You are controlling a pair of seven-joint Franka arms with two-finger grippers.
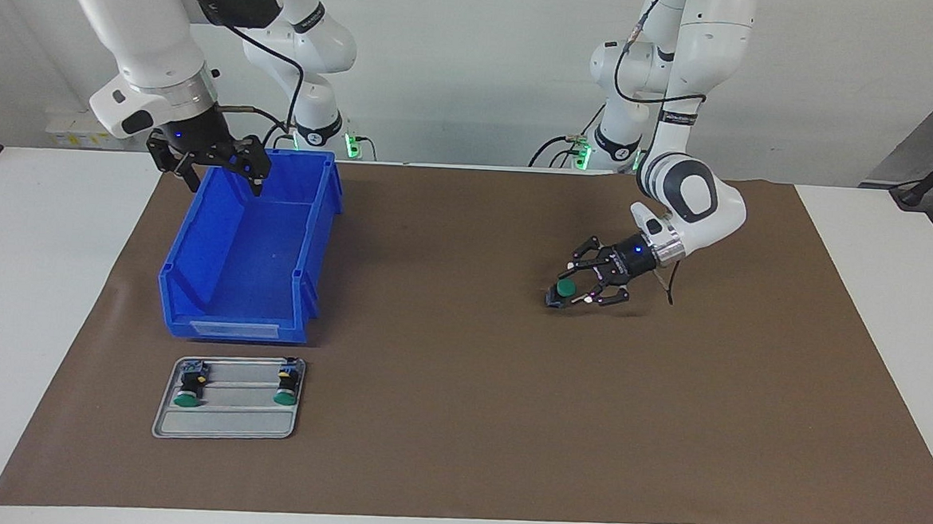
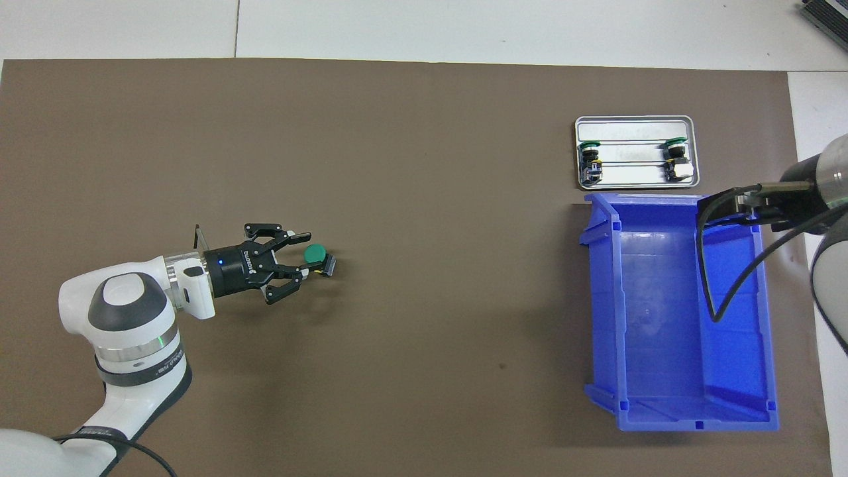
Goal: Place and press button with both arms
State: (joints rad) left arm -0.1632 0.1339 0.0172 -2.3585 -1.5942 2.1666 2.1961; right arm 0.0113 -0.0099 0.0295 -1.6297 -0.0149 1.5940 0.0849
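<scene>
Green-capped, the button (image 1: pixel 566 289) is clamped sideways in the left pincer (image 1: pixel 585 288) low over the brown mat (image 1: pixel 458 421) toward the left arm's bench end, probably for setting down, while the right pincer (image 1: pixel 220 171) waits with fingers apart over the blue bin (image 1: pixel 232 314).

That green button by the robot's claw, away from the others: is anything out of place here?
Nothing looks damaged or spilled. One green button sits in the left gripper above the brown mat, apart from the two buttons on the metal tray.
</scene>
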